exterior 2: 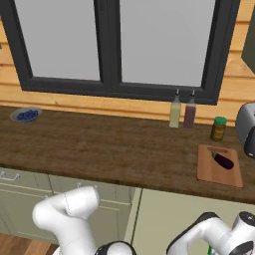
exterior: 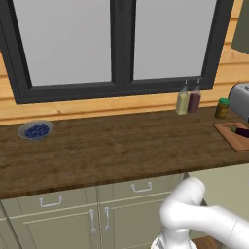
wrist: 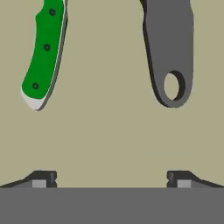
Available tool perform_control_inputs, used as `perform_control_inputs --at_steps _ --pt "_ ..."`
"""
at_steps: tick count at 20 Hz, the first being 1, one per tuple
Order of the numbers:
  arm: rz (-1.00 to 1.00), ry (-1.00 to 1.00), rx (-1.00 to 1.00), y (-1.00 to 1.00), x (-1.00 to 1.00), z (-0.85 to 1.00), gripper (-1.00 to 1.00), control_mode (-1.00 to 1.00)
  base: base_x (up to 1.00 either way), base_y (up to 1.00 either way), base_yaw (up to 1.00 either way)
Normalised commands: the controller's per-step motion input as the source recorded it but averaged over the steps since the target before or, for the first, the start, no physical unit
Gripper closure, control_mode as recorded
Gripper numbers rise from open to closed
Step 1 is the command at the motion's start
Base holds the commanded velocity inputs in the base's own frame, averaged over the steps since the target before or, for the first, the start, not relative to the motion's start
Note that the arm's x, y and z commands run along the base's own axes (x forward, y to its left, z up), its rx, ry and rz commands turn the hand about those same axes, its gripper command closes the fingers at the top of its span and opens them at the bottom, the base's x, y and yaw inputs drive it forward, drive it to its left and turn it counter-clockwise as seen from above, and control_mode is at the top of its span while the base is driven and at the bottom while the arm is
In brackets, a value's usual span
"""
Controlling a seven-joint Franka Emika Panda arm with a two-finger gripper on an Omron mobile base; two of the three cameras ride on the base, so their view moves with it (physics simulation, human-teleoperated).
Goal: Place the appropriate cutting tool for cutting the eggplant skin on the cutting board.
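In the hand view, my gripper (wrist: 111, 178) is open, its two tips far apart above a flat beige surface. Beyond the left tip lies a knife's green handle (wrist: 43, 57) with rivets and a pale end. Beyond the right tip is a grey tool handle (wrist: 170, 52) with a round hole at its end; its working end is cut off by the frame. Nothing sits between my fingers. On the dark wood counter, the reddish-brown cutting board (exterior 2: 219, 169) (exterior: 232, 137) lies at the far right, with the dark purple eggplant (exterior 2: 223, 160) (exterior: 240, 131) on it.
Two bottles (exterior 2: 182, 112) and a green-lidded jar (exterior 2: 218, 128) stand behind the board, with the silver toaster (exterior 2: 246, 128) at its right. A bowl of blueberries (exterior: 35, 130) sits at the counter's left. Cabinet doors and drawers (exterior: 97, 204) run below the counter.
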Motion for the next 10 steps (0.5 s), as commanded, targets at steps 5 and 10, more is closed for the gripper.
perform_control_inputs --at_steps 5,10 --pt "0.05 -0.19 0.00 -0.08 0.80 0.00 -1.00 -1.00 0.00 0.00 0.00" --pt "0.00 0.00 0.00 -0.05 0.81 0.00 -1.00 -1.00 0.00 0.00 0.00"
